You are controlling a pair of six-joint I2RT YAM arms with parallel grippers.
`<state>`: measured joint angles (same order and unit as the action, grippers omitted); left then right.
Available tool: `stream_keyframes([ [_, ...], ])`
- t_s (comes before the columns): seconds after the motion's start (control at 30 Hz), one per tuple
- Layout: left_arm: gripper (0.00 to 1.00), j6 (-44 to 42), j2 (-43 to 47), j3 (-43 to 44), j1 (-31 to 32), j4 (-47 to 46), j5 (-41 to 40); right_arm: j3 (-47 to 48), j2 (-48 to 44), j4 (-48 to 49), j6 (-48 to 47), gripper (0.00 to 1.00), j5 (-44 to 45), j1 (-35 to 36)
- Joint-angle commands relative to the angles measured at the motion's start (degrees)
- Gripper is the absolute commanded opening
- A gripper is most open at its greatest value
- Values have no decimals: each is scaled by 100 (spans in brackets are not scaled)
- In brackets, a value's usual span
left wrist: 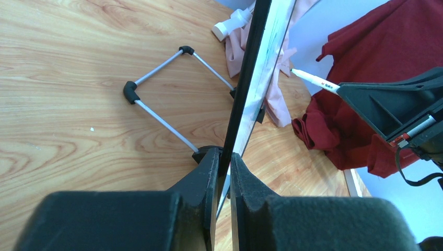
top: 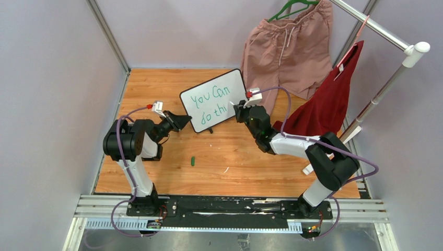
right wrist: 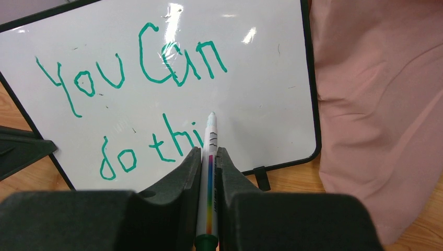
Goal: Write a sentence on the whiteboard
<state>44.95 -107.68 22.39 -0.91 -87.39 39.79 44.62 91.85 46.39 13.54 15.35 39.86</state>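
Tabletop (top: 235,162): left end effector (top: 186,121) clamps upright whiteboard (top: 213,101), long axis sideways; right end effector (right wrist: 209,157) clamps marker (right wrist: 211,133)

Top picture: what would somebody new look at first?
The green words "You Can do thi" on the whiteboard standing mid-table jump out first. The right claw holds a marker with its tip by the last letter, while the left claw pinches the board's left edge. Pink shorts hang behind, at the back right.
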Motion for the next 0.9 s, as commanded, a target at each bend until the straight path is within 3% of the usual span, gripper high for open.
stream_keyframes([
  [0.0,0,-105,-104,-42,29,-192,-48,202,93,50,78,0,-49,-49],
  [0.87,0,-136,-86,-51,29,-197,-77,329,263,-148,32,0,-24,-18],
])
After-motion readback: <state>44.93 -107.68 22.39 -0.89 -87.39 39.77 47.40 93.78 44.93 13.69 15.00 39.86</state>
